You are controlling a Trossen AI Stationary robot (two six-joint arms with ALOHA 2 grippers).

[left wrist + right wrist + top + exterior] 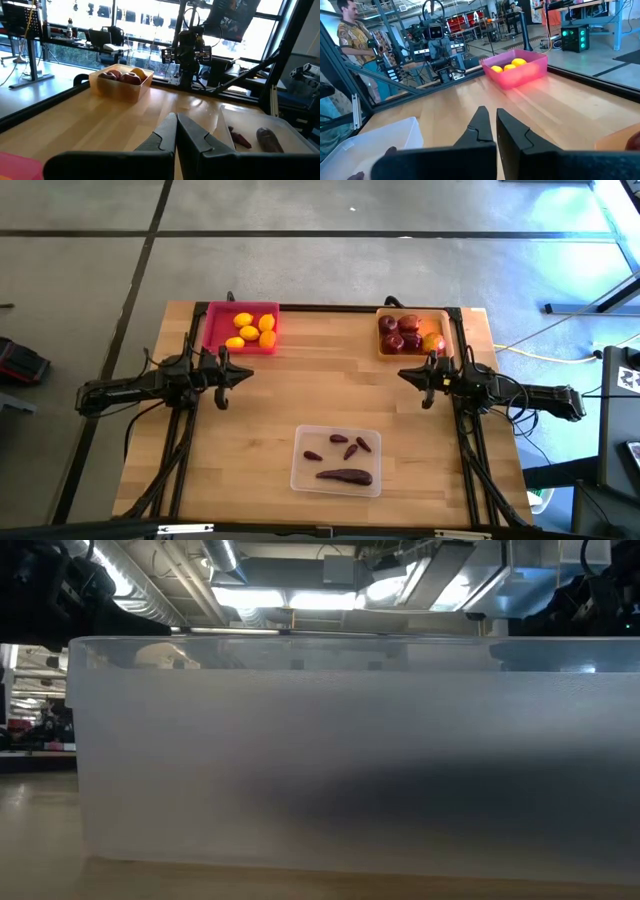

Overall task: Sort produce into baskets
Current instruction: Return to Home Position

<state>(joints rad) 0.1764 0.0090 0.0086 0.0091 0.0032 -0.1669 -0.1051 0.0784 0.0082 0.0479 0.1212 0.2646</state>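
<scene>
Both arms hover over the desk (260, 410). The left end effector (222, 377) is pressed together and empty near the left edge; the right end effector (428, 378) likewise near the right. Lemons (252, 330) fill the pink basket (213, 326) at the far-left corner, red fruits (404, 332) the orange basket (446, 330) far-right, purple pods (343, 460) the clear basket (300, 475) by the near edge.

wooden table (260, 410), person (351, 35), ceiling ducts (225, 560)

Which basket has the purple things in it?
The clear basket, nearest the table's front edge. The pink basket holds yellow fruits, the orange basket red ones.
</scene>
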